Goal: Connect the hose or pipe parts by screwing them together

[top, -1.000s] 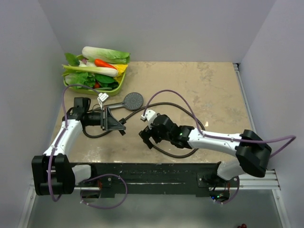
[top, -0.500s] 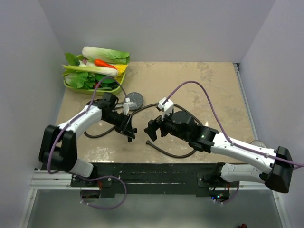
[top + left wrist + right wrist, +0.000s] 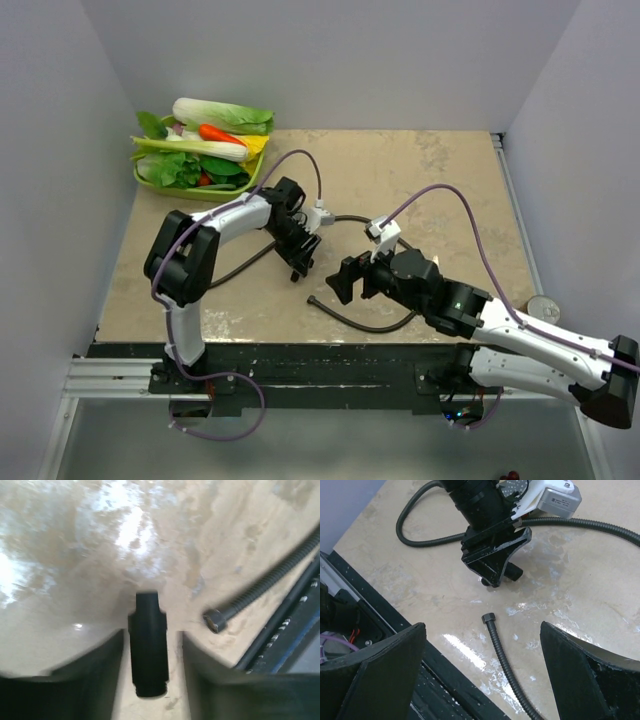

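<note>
Setting down the small black connector piece seems the step in hand; nothing is joined yet. The left hand stands around the connector piece, low over the table. Thin strips of table show beside its fingers, so I cannot tell if it pinches the piece or only frames it. The right hand is spread wide and empty, near the nut, which lies on the table near the connector piece. To do it well, the right hand should take the hose close behind the nut, line it straight with the thread, then turn. The hose curls around both hands and may pull back. Purple cables hang over the work. A basket of vegetables sits well apart.
</note>
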You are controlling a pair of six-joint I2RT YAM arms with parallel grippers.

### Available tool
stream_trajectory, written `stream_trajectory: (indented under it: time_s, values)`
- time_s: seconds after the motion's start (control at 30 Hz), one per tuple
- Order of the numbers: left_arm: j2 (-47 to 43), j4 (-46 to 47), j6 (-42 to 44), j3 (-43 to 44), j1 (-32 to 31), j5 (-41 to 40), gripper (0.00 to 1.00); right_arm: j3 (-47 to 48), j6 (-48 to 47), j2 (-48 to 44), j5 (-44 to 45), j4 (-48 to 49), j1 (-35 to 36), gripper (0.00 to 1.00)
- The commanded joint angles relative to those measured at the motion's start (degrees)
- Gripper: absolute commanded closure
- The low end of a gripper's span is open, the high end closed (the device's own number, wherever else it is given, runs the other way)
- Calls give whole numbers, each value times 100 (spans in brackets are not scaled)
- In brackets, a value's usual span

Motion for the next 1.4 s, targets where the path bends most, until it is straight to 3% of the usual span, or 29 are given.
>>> stream_trajectory:
  time_s: [0.0,0.07,0.3,0.47,0.6,0.7,0.9,1.37]
  values:
    - [95,-41,643,334,-137,-562,28,-106,221,-18,230,-112,0,1]
    - [103,-111,705,422,-146,-388,1,-133,212,69,239,-95,8,1]
    - [-686,-383,802,510,151,-343,1,8,28,955,256,-77,0,1]
    - [-1460,-1120,1144,774,1398,245,1,455,-385,2019,406,-77,-105,1]
    - [-2110,-1499,1592,581,2348,632,1,1183,-1228,2968,-172,378,-597,1]
    - [-2594,-1658,1812,222,2464,782,1,1998,-1948,3750,-1007,539,-1037,1]
    - [-3104,-2044,2340,-9,2464,1134,1,3758,-2864,5614,-1659,-358,-1117,1]
    - [-3465,-2484,2507,0,2464,1319,1,4042,-3269,6556,-1897,-858,-1125,4]
